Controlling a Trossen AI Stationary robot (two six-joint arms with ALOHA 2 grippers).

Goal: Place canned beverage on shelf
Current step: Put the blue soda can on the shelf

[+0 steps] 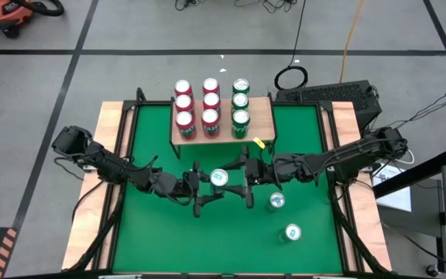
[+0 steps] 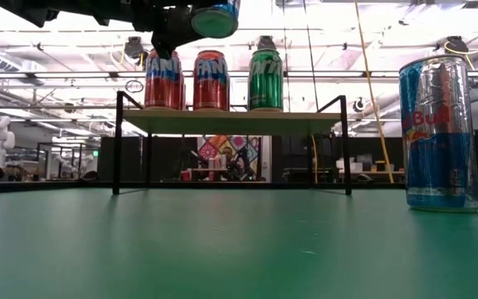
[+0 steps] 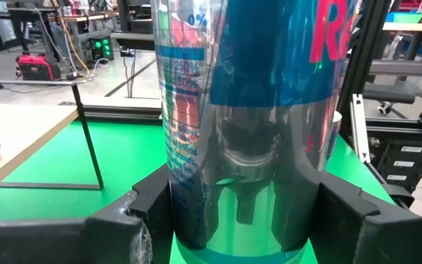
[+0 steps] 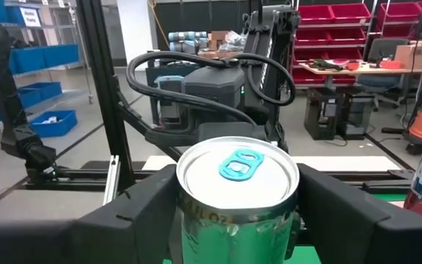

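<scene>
A silver-and-blue beverage can (image 1: 219, 178) hangs in the air over the middle of the green table, in front of the shelf (image 1: 263, 116). The low view shows the can's bottom (image 2: 216, 18) at about the height of the tops of the shelf's cans. My left gripper (image 1: 214, 184) comes from the left and is shut on the can's lower part. My right gripper (image 1: 227, 177) comes from the right and is shut on its top part. The shelf, a light-wood board on thin black legs (image 2: 231, 120), carries several red cans (image 1: 184, 105) and green cans (image 1: 240, 102). My left gripper pinches the can's lower wall (image 3: 189, 220) between its two fingers (image 3: 145, 213), just above the can's bottom edge. The fingers come level from the table's left. The can stands upright, lifted clear of the table. My right gripper has the can's upper wall (image 4: 196, 220), just below the rim, between its two fingers (image 4: 145, 213). The fingers come level from the table's right. The lid and its blue tab (image 4: 240, 165) face up.
Two more cans stand on the table's right near part (image 1: 276, 201) (image 1: 293, 232); one looms at the right of the low view (image 2: 438, 133). The shelf board has bare wood at its right end. Wooden rails (image 1: 111, 155) border the table.
</scene>
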